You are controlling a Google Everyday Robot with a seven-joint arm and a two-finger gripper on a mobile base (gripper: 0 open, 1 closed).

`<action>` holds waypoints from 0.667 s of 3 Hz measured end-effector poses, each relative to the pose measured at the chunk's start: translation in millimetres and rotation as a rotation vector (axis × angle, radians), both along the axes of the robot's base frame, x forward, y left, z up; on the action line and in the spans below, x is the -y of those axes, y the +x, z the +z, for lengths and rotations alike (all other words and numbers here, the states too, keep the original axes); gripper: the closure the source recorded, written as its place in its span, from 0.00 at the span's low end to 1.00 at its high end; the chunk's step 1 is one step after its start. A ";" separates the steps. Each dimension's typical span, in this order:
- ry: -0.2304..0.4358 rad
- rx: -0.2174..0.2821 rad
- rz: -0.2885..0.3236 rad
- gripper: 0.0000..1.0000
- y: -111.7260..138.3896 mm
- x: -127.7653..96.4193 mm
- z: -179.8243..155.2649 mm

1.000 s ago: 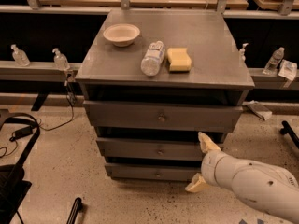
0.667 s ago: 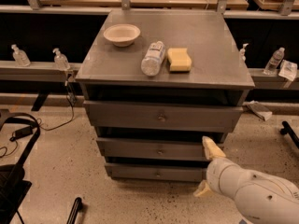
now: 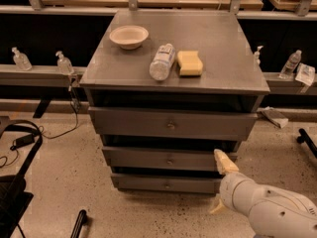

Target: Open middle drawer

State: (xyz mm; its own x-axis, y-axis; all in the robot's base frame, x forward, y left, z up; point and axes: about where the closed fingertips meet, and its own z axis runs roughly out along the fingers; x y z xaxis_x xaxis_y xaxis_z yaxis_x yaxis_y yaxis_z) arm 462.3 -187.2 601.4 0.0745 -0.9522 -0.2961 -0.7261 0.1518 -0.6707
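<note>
Down at the front right corner of the cabinet (image 3: 223, 43), the gripper (image 3: 221, 185) hangs low with its white arm (image 3: 270, 211) coming in from the right of the cabinet. Jaws are clearly apart: the upper tan fingertip (image 3: 225, 162) sits right at the right end of the middle drawer (image 3: 163, 158), looks like touching or just about, and the lower one is off the cabinet's bottom right corner, close to the floor (image 3: 74, 177).

So the middle drawer is the second of three grey fronts on the cabinet, under the taller top drawer (image 3: 171, 124) and above the narrow bottom drawer (image 3: 163, 184). Its little round knob (image 3: 170, 160) is dead centre, well left of the gripper, and nothing's on it. Honestly can't tell from this angle whether that drawer is out at all.

On top of the cabinet: a shallow bowl (image 3: 129, 36) towards the back left, a clear plastic bottle (image 3: 162, 61) lying on its side near the middle, and a yellow sponge (image 3: 190, 63) just beside it on the right.

Behind the cabinet runs a ledge (image 3: 34, 75) with small pump bottles (image 3: 63, 62) either side.
</note>
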 end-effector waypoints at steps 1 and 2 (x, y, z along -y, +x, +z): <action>0.009 0.009 0.064 0.00 15.4 -15.9 -16.7; 0.015 -0.008 0.088 0.00 32.2 -16.9 -48.6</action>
State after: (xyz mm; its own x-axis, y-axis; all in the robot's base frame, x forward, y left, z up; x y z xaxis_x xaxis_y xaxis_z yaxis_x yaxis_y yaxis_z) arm 494.5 -170.4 552.8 0.1547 -0.9376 -0.3115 -0.7426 0.0976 -0.6626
